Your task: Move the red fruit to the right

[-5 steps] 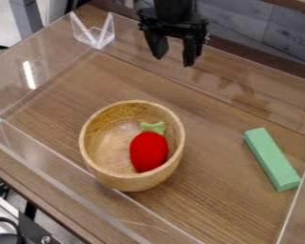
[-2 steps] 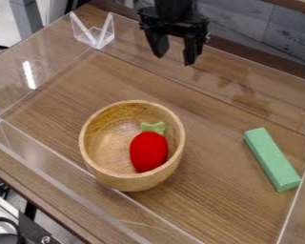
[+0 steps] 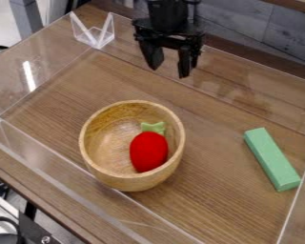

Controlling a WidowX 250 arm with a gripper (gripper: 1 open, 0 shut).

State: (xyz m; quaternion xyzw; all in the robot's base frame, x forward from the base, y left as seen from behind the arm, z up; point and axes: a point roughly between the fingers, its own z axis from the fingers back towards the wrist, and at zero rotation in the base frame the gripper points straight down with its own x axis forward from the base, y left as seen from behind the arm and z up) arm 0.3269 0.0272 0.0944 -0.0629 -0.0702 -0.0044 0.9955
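Observation:
The red fruit [image 3: 148,150], a small strawberry-shaped toy with a green leafy top, lies inside the wooden bowl [image 3: 102,128] at the front left of the table. My black gripper [image 3: 168,61] hangs above the back of the table, well beyond the bowl and slightly to its right. Its fingers point down and stand apart, open, with nothing between them.
A flat green block [image 3: 271,158] lies at the right on the wooden tabletop. Clear acrylic walls [image 3: 41,67] enclose the work area, with a folded clear piece [image 3: 92,30] at the back left corner.
The gripper has shifted slightly left and lower, toward the bowl. The fruit, bowl and block have not moved.

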